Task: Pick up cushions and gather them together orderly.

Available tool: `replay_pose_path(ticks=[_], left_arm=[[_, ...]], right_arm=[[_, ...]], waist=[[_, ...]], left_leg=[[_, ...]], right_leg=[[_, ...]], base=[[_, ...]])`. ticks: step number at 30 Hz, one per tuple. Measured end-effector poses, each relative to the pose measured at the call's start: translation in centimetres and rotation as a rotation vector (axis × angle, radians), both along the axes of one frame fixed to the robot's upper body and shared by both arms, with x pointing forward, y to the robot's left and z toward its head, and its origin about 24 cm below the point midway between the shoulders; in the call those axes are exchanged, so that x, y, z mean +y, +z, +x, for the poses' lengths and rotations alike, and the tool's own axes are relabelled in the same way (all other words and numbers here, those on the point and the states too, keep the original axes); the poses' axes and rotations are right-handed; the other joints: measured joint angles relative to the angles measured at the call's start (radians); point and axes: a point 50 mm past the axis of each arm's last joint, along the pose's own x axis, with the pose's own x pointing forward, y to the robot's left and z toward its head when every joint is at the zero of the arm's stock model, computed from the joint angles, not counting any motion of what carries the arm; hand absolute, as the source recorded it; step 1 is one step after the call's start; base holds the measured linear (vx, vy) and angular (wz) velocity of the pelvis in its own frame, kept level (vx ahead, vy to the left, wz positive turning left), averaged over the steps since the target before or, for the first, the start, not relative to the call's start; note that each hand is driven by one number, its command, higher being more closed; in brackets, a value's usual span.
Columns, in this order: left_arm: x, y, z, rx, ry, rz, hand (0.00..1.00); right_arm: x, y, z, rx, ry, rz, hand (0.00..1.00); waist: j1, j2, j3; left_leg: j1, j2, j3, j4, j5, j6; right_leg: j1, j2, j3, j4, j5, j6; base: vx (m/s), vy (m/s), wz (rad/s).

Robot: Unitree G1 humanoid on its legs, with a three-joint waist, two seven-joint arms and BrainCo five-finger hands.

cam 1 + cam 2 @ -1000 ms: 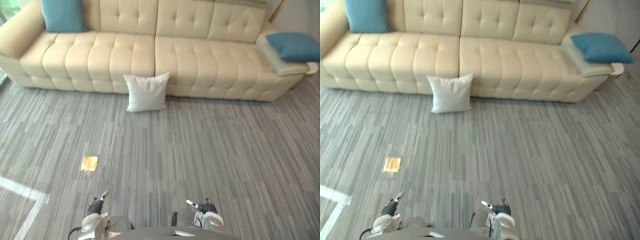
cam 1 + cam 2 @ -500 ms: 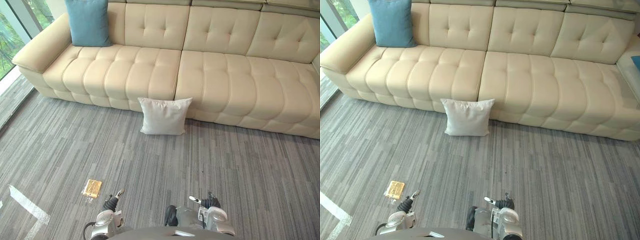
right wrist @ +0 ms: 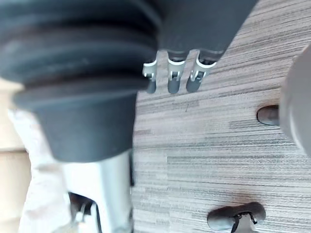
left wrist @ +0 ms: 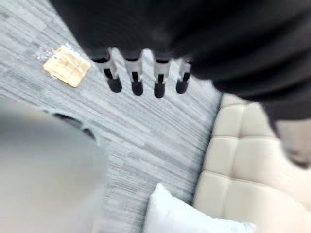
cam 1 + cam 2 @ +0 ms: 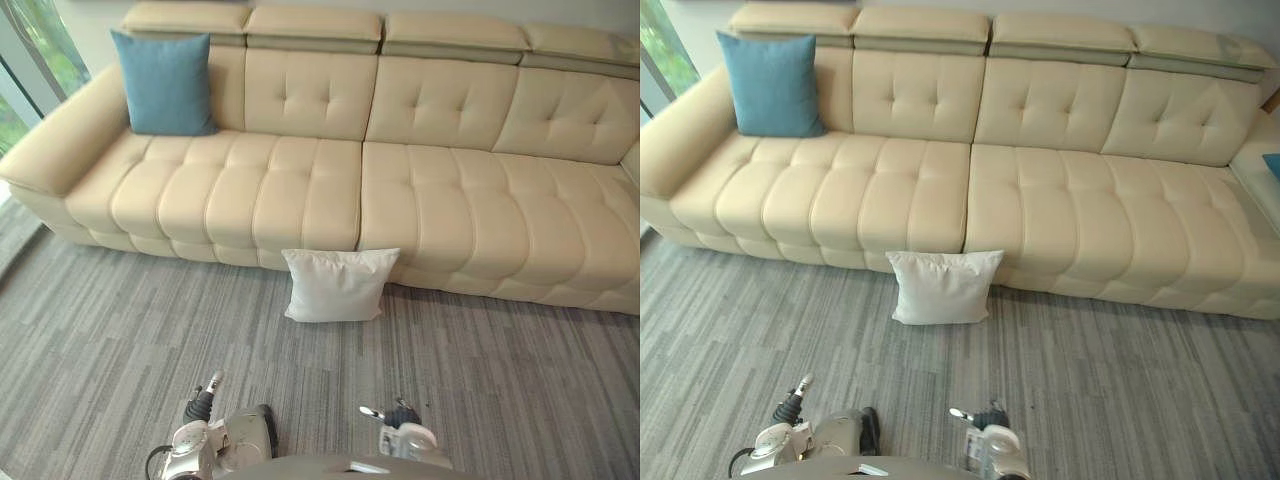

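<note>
Left eye view: white square fabric cushion [image 5: 337,285] leans on cream tufted leather sofa [image 5: 450,215]; left hand [image 4: 136,80] and right hand [image 3: 174,80] loose-fingered, empty.

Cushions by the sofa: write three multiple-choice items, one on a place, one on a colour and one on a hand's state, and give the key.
1. Where is the white cushion in relation to the sofa?
A. On its seat
B. On the carpet, leaning against its front
C. On its armrest

2. What colour is the cushion standing at the sofa's left end?
A. Blue
B. Red
C. White

3. How is the left hand?
A. Curled round a cushion
B. Pinching cloth
C. Open, holding nothing

Key:
1 B: the white cushion stands on the grey carpet, tilted back against the sofa's front.
2 A: the cushion propped against the backrest there is blue.
3 C: the left wrist view shows straight fingers over bare carpet.
</note>
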Motion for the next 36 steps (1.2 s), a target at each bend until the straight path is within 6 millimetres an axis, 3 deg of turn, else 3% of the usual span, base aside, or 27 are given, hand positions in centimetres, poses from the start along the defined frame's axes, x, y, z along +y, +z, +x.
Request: replay_pose_path(ticks=[2, 5, 6, 8, 9, 10, 12, 14, 15, 17, 19, 21, 22, 23, 26, 27, 29, 31, 34, 36], left_arm=[[0.0, -0.1, -0.2, 0.007, 0.005, -0.002, 0.00], [0.0, -0.3, -0.6, 0.028, 0.009, -0.010, 0.00], [-0.2, -0.5, -0.9, 0.046, -0.002, -0.016, 0.00], [0.1, -0.5, -0.9, 0.050, -0.018, -0.004, 0.00], [0.4, -0.5, -1.1, 0.061, -0.018, 0.002, 0.00], [0.5, -0.6, -1.4, 0.068, -0.016, 0.005, 0.00], [0.6, -0.6, -1.5, 0.072, -0.016, 0.006, 0.00], [0.6, -0.8, -1.9, 0.087, -0.011, 0.001, 0.00], [0.6, -0.8, -1.9, 0.088, -0.011, 0.001, 0.00], [0.4, -0.9, -2.0, 0.095, -0.013, -0.006, 0.00], [0.3, -1.0, -2.0, 0.104, -0.016, -0.010, 0.00], [0.3, -1.1, -2.2, 0.118, -0.020, -0.012, 0.00], [-0.7, -1.5, -2.5, 0.138, -0.030, -0.038, 0.00], [-1.3, -1.5, -2.4, 0.133, -0.035, -0.052, 0.00], [-2.3, -1.6, -2.3, 0.138, -0.041, -0.073, 0.00], [-2.3, -1.6, -2.3, 0.135, -0.040, -0.074, 0.00], [-2.0, -1.3, -1.7, 0.106, -0.036, -0.064, 0.00], [-1.7, -0.9, -1.0, 0.072, -0.032, -0.048, 0.00], [-1.1, -0.8, -1.2, 0.073, -0.031, -0.031, 0.00], [-0.9, -0.8, -1.1, 0.069, -0.032, -0.027, 0.00]], right_arm=[[0.0, 0.0, 0.1, -0.002, -0.005, 0.003, 0.00], [0.0, -0.3, -0.6, 0.018, -0.010, 0.006, 0.00], [-0.1, -0.5, -1.3, 0.036, -0.013, 0.005, 0.00], [-0.3, -0.4, -1.3, 0.027, -0.012, -0.003, 0.00], [-0.3, -0.4, -1.3, 0.024, -0.012, -0.003, 0.00], [-0.3, -0.4, -1.4, 0.023, -0.009, -0.003, 0.00], [-0.4, -0.4, -1.5, 0.021, -0.010, -0.005, 0.00], [-0.4, -0.3, -1.4, 0.016, -0.002, -0.011, 0.00], [-0.4, -0.3, -1.2, 0.012, 0.000, -0.013, 0.00], [-0.5, -0.1, -0.7, 0.001, 0.007, -0.020, 0.00], [-0.5, 0.0, -0.5, -0.004, 0.010, -0.020, 0.00], [-0.4, 0.0, -0.5, -0.006, 0.016, -0.024, 0.00], [-1.1, 0.1, -0.3, -0.008, 0.019, -0.043, 0.00], [-1.7, 0.2, -0.3, -0.009, 0.014, -0.055, 0.00], [-2.8, 0.4, -0.2, -0.009, 0.014, -0.085, 0.00], [-2.8, 0.3, -0.3, -0.004, 0.014, -0.086, 0.00], [-2.8, 0.2, -0.5, 0.004, 0.016, -0.085, 0.00], [-2.7, 0.1, -0.7, 0.015, 0.013, -0.081, 0.00], [-2.7, -0.1, -1.2, 0.031, 0.005, -0.078, 0.00], [-2.6, -0.4, -1.5, 0.047, -0.010, -0.068, 0.00]], waist=[[0.005, -0.003, -0.002], [0.009, -0.003, -0.013], [0.001, 0.005, -0.019], [-0.010, -0.014, -0.012], [-0.018, -0.011, -0.005], [-0.022, -0.018, -0.010], [-0.024, -0.028, -0.012], [-0.039, -0.027, -0.014], [-0.043, -0.026, -0.014], [-0.049, -0.010, -0.012], [-0.052, -0.008, -0.010], [-0.061, -0.013, -0.010], [-0.061, 0.015, -0.017], [-0.062, 0.026, -0.016], [-0.067, 0.055, -0.012], [-0.069, 0.056, -0.011], [-0.069, 0.054, -0.008], [-0.063, 0.053, -0.005], [-0.052, 0.050, -0.002], [-0.045, 0.043, 0.003]], left_leg=[[0.036, -0.018, 0.013, 0.003, -0.013, 0.020], [0.087, -0.040, 0.016, -0.029, -0.036, 0.015], [0.129, -0.046, 0.013, -0.074, -0.062, 0.004], [0.168, -0.064, 0.020, -0.087, -0.090, 0.004], [0.201, -0.069, 0.026, -0.092, -0.105, 0.006], [0.236, -0.069, 0.028, -0.094, -0.126, 0.011], [0.279, -0.067, 0.029, -0.112, -0.141, 0.004], [0.341, -0.055, 0.029, -0.159, -0.139, -0.001], [0.355, -0.051, 0.030, -0.168, -0.139, -0.005], [0.398, -0.005, 0.035, -0.185, -0.152, -0.051], [0.439, 0.025, 0.036, -0.206, -0.161, -0.086], [0.480, 0.031, 0.017, -0.232, -0.177, -0.115], [0.510, 0.051, -0.041, -0.259, -0.179, -0.110], [0.511, 0.049, -0.081, -0.269, -0.156, -0.093], [0.519, 0.079, -0.152, -0.255, -0.127, -0.106], [0.511, 0.091, -0.175, -0.220, -0.118, -0.108], [0.410, 0.116, -0.243, 0.007, -0.067, -0.124], [0.267, 0.131, -0.251, 0.312, -0.040, -0.144], [0.169, 0.138, -0.178, 0.419, -0.067, -0.115], [0.129, 0.134, -0.126, 0.347, -0.123, -0.117]], right_leg=[[0.022, -0.021, 0.035, -0.005, 0.042, 0.010], [-0.016, -0.042, 0.077, 0.099, 0.045, 0.015], [-0.086, -0.049, 0.096, 0.258, 0.043, 0.018], [-0.197, -0.077, 0.121, 0.501, 0.074, 0.055], [-0.246, -0.094, 0.127, 0.622, 0.120, 0.053], [-0.282, -0.104, 0.121, 0.717, 0.109, 0.044], [-0.333, -0.105, 0.076, 0.789, 0.017, 0.031], [-0.383, -0.102, -0.043, 0.721, -0.076, 0.014], [-0.395, -0.100, -0.069, 0.687, -0.086, 0.011], [-0.441, -0.046, -0.146, 0.491, -0.094, -0.006], [-0.466, 0.001, -0.140, 0.350, -0.043, -0.018], [-0.469, 0.032, -0.089, 0.229, 0.095, -0.019], [-0.457, 0.055, -0.100, 0.269, 0.107, -0.034], [-0.479, 0.053, -0.099, 0.329, 0.042, -0.043], [-0.479, 0.057, -0.143, 0.421, -0.071, -0.065], [-0.457, 0.061, -0.157, 0.421, -0.090, -0.070], [-0.390, 0.071, -0.189, 0.381, -0.114, -0.080], [-0.313, 0.080, -0.200, 0.307, -0.112, -0.083], [-0.216, 0.088, -0.197, 0.236, -0.109, -0.079], [-0.171, 0.079, -0.192, 0.202, -0.099, -0.063]], base=[[0.22, 0.111, -0.21], [0.16, 0.050, -0.33], [0.14, 0.062, -0.26], [0.11, 0.054, -0.21], [0.14, 0.045, -0.17], [0.19, 0.035, -0.14], [0.17, -0.007, -0.01], [0.20, -0.080, 0.14], [0.23, -0.117, 0.04], [0.30, -0.191, -0.06], [0.37, -0.243, -0.02], [0.42, -0.298, 0.16], [0.39, -0.270, 0.28], [0.46, -0.334, 0.26], [0.37, -0.259, 0.28], [0.43, -0.279, 0.46], [0.34, -0.218, 0.43], [0.24, -0.091, 0.11], [0.21, 0.004, -0.07], [0.23, 0.107, -0.07]])
